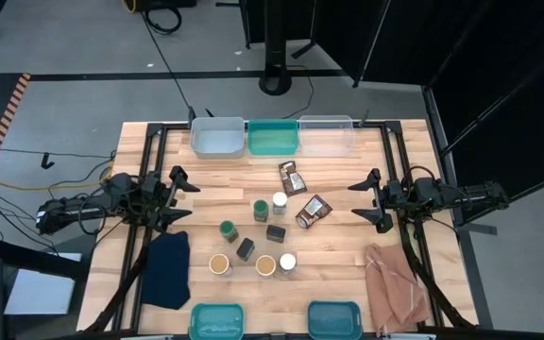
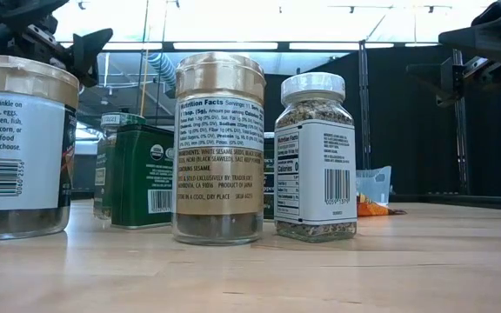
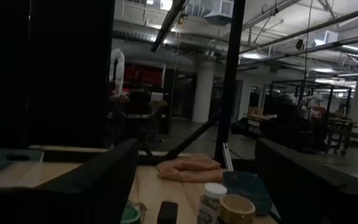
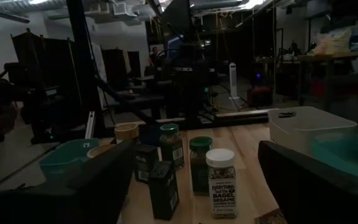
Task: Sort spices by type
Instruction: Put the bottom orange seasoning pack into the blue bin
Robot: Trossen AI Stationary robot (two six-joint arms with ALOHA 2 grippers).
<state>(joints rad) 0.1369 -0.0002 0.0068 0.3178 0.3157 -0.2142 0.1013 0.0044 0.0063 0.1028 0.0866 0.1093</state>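
Five bins (image 1: 217, 138) lined the desk (image 1: 338, 250) edges, three along the far side and two teal ones along the near side, all holding nothing. Every spice sat loose on the wood between those rows: two brown packets (image 1: 292, 177) nearest the far teal bin (image 1: 273, 138), then the jars (image 1: 261, 209) and dark boxes (image 1: 275, 232). The left gripper (image 1: 179, 198) and right gripper (image 1: 368, 199) hung at either side of the cluster, jaws wide apart and gripping nothing.

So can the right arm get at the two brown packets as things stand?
Probably yes. The brown packets lie flat on the right hand's side of the cluster, nothing between them, and that hand is open.
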